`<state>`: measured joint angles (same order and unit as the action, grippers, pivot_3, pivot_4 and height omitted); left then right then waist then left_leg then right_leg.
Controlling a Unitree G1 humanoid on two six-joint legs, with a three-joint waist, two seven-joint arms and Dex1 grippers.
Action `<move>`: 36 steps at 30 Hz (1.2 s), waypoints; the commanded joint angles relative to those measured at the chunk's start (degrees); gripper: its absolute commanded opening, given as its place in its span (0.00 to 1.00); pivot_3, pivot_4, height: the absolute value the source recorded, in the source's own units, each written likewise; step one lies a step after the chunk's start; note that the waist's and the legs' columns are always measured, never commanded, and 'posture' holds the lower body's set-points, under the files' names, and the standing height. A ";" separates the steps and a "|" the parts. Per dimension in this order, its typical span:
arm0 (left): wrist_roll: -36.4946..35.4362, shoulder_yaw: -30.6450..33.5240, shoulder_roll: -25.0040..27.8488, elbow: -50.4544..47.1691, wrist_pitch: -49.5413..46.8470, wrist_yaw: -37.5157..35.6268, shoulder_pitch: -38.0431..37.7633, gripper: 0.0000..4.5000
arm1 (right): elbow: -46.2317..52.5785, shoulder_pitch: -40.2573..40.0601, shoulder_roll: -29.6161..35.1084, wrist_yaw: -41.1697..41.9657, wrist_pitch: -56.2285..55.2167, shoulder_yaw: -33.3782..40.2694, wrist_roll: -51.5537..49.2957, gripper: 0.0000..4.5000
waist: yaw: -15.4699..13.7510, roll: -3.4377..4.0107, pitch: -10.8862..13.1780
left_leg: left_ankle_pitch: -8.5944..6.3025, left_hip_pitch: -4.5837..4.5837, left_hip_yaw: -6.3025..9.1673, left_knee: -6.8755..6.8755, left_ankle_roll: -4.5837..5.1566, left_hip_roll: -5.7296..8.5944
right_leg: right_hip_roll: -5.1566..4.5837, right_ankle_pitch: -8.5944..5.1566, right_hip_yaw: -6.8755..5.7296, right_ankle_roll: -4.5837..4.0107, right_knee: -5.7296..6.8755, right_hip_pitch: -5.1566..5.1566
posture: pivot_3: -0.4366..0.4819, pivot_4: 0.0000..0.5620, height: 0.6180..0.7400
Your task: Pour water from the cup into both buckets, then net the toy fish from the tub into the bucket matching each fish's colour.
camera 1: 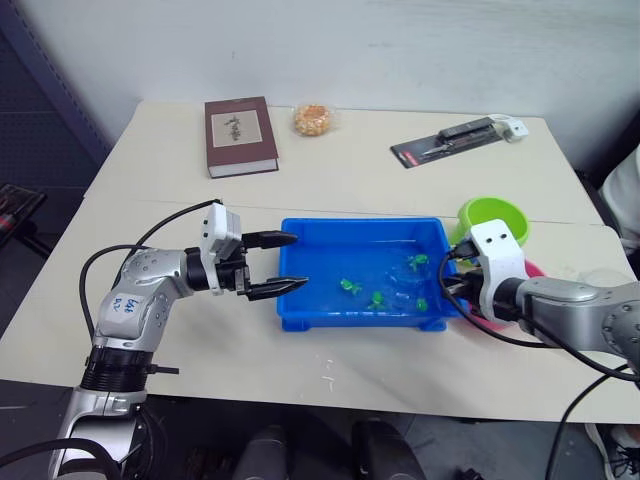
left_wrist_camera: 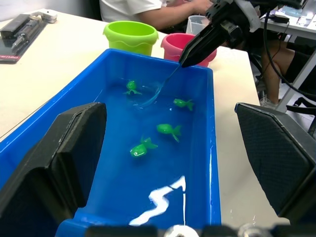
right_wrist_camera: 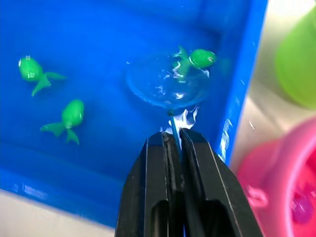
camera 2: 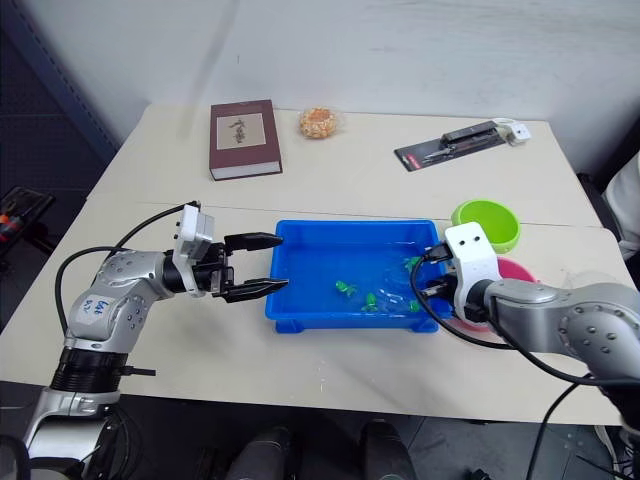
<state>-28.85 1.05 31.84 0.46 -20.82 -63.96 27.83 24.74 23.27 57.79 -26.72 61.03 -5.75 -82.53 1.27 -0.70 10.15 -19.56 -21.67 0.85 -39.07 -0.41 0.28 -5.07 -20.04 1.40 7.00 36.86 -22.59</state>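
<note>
The blue tub [camera 1: 365,318] is sitting near the front edge of the table [camera 1: 200,340], holding shallow water with four green toy fish [left_wrist_camera: 169,129] floating toward its right half; no pink fish is showing in the water. The net [right_wrist_camera: 167,85] is dipping into the tub's right end, its round blue hoop lying in the water just beside one green fish [right_wrist_camera: 196,59], with the other fish well apart from it. The net's thin handle is running up into the right gripper [right_wrist_camera: 174,144], whose two black fingers are pressing together on that handle, hovering over the tub's right rim.

The left gripper [camera 1: 287,262] is hanging at the tub's left end with its fingers spread wide apart and nothing between them, both fingertips just past the rim, over the tub.

Just beyond the tub's right end, the pink bucket [left_wrist_camera: 183,45] is standing upright beside the right gripper, with something small and pinkish lying inside, too blurred to name. The lime green bucket [camera 1: 494,219] is standing upright just behind it, touching or nearly touching it; its inside is not readable. In the left wrist view the clear cup [left_wrist_camera: 198,22] is standing behind the pink bucket.

Farther back a dark red book [camera 1: 240,135], a small orange wrapped item [camera 1: 312,119] and a packaged tool [camera 1: 450,140] are lying on the table.
</note>
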 commanded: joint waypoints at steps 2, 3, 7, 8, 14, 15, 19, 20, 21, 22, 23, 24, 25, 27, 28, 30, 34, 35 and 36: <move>-0.26 0.68 0.78 -2.09 0.67 -0.29 -0.31 0.99 | 3.52 -0.74 -1.56 1.80 -0.38 2.48 8.15 0.00 | 0.04 0.00 0.00 | 0.00 -0.04 0.01 0.00 0.00 0.00 | 0.00 0.00 -0.03 0.00 0.00 -0.04 | 0.48 0.27 1.00; -0.26 0.67 0.85 -2.06 0.69 -0.36 -0.31 0.99 | 3.61 -1.06 -2.50 1.77 -0.39 2.93 9.04 0.00 | 0.04 0.00 0.00 | 0.00 -0.05 0.03 0.01 0.00 0.00 | 0.00 0.00 -0.05 0.00 0.00 -0.04 | 0.48 0.27 1.00; -0.15 0.61 0.99 -1.57 0.87 -0.61 -0.01 0.99 | 4.32 -1.50 -5.95 2.46 -0.32 4.27 13.74 0.00 | 0.10 0.01 0.00 | 0.01 -0.06 0.04 0.00 -0.01 0.01 | 0.00 0.00 -0.07 0.00 0.01 -0.05 | 0.48 0.27 1.00; -0.14 0.59 1.01 -1.48 0.92 -0.63 0.08 0.99 | 4.58 -1.46 -6.39 2.87 -0.15 4.31 15.10 0.00 | 0.12 0.01 0.00 | 0.01 -0.06 0.05 0.00 -0.01 0.01 | 0.00 0.00 -0.08 0.00 0.02 -0.05 | 0.48 0.27 1.00; -0.02 0.48 1.04 -1.33 1.10 -0.85 0.20 0.99 | 6.95 -3.12 -8.47 6.39 -0.59 4.41 23.55 0.00 | 0.14 0.02 0.01 | 0.01 -0.07 0.07 0.02 -0.01 0.01 | 0.00 0.00 -0.11 0.00 0.02 -0.05 | 0.48 0.27 1.00; 0.01 0.44 1.01 -1.30 1.14 -0.89 0.23 0.99 | 7.40 -3.49 -9.06 7.13 -0.86 4.53 24.73 0.00 | 0.13 0.02 0.01 | 0.01 -0.07 0.07 0.02 -0.01 0.02 | 0.00 0.00 -0.12 0.00 0.02 -0.05 | 0.48 0.27 1.00; 0.08 0.31 0.92 -1.23 1.19 -1.01 0.41 0.99 | 9.82 -5.00 -10.15 11.38 -2.92 4.24 30.75 0.00 | 0.12 0.02 0.01 | 0.01 -0.10 0.07 0.02 -0.01 0.04 | 0.00 0.00 -0.13 0.00 0.04 -0.05 | 0.48 0.27 1.00; 0.10 0.30 0.95 -1.15 1.24 -1.08 0.47 0.99 | 11.23 -6.12 -10.05 12.92 -3.14 4.53 31.22 0.00 | 0.13 0.02 0.01 | 0.01 -0.10 0.07 0.02 -0.01 0.04 | 0.00 0.00 -0.14 0.00 0.04 -0.06 | 0.48 0.27 1.00; 0.15 0.28 1.00 -1.02 1.31 -1.18 0.53 0.99 | 12.64 -7.43 -10.07 14.38 -3.50 5.09 31.51 0.00 | 0.12 0.02 0.01 | 0.01 -0.10 0.08 0.03 -0.01 0.04 | 0.00 0.00 -0.15 0.00 0.03 -0.06 | 0.48 0.27 1.00; 0.16 0.28 1.02 -0.92 1.33 -1.23 0.59 0.99 | 13.73 -8.59 -10.08 15.85 -3.90 5.61 31.97 0.00 | 0.11 0.02 0.01 | 0.01 -0.10 0.10 0.04 -0.01 0.04 | 0.00 0.00 -0.18 0.00 0.04 -0.05 | 0.48 0.27 1.00; 0.17 0.29 1.03 -0.86 1.35 -1.26 0.63 0.99 | 14.42 -9.42 -10.21 17.01 -4.13 6.05 32.54 0.00 | 0.11 0.02 0.01 | 0.01 -0.10 0.11 0.07 -0.01 0.04 | 0.01 0.00 -0.20 0.00 0.05 -0.05 | 0.48 0.27 1.00; 0.18 0.26 1.04 -0.83 1.36 -1.29 0.65 0.99 | 15.12 -10.59 -10.27 18.00 -4.26 6.70 33.06 0.00 | 0.11 0.02 0.01 | 0.01 -0.11 0.11 0.07 -0.01 0.04 | 0.01 0.00 -0.20 0.00 0.07 -0.05 | 0.48 0.27 1.00; 0.17 0.26 1.04 -0.81 1.36 -1.30 0.65 0.99 | 15.75 -11.71 -10.32 18.96 -4.49 7.35 33.52 0.00 | 0.11 0.02 0.01 | 0.01 -0.11 0.11 0.05 -0.01 0.04 | 0.01 0.00 -0.20 0.00 0.07 -0.04 | 0.48 0.27 1.00; 0.15 0.27 1.08 -0.75 1.40 -1.40 0.64 0.99 | 16.85 -13.71 -10.40 20.82 -5.02 8.44 34.44 0.00 | 0.10 0.02 0.01 | 0.00 -0.12 0.11 0.05 0.00 0.05 | 0.00 0.00 -0.20 0.00 0.06 -0.04 | 0.48 0.27 1.00; 0.16 0.26 1.08 -0.67 1.41 -1.45 0.67 0.99 | 17.17 -14.34 -10.57 21.84 -5.45 8.79 35.04 0.00 | 0.10 0.02 0.01 | 0.00 -0.12 0.12 0.05 0.00 0.05 | 0.00 0.00 -0.21 0.00 0.06 -0.04 | 0.48 0.27 1.00; 0.22 0.17 1.02 -0.48 1.43 -1.55 0.82 0.99 | 17.91 -15.93 -10.95 23.86 -6.59 9.57 36.33 0.00 | 0.17 0.02 0.01 | 0.00 -0.11 0.11 0.05 0.00 0.05 | 0.01 0.00 -0.20 0.00 0.06 -0.04 | 0.48 0.27 1.00; 0.33 -0.18 0.82 0.05 1.40 -1.79 1.57 0.99 | 19.61 -21.96 -10.93 30.79 -14.43 11.49 41.84 0.00 | 0.10 0.02 0.01 | 0.01 -0.11 0.13 0.06 -0.01 0.04 | 0.06 0.00 -0.21 0.00 0.07 -0.04 | 0.48 0.27 1.00; 0.35 -0.25 0.83 0.14 1.40 -1.88 1.72 0.99 | 19.84 -23.23 -10.84 32.59 -16.58 11.81 43.33 0.00 | 0.08 0.02 0.01 | 0.01 -0.12 0.12 0.06 -0.01 0.05 | 0.07 0.00 -0.21 0.00 0.06 -0.04 | 0.48 0.27 1.00; 0.33 -0.26 0.84 0.27 1.39 -1.96 1.86 0.99 | 19.88 -24.14 -10.99 34.27 -18.70 11.97 44.72 0.00 | 0.07 0.02 0.01 | 0.01 -0.12 0.12 0.06 -0.01 0.05 | 0.07 0.00 -0.22 0.00 0.06 -0.03 | 0.48 0.27 1.00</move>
<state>-28.55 0.59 32.48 1.12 -20.36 -65.33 28.62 42.29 -0.25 46.68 4.39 47.18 4.14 -40.79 1.34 -0.68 10.16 -19.56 -21.78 0.97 -39.01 -0.42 0.34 -5.00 -20.04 1.18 7.00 36.93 -22.62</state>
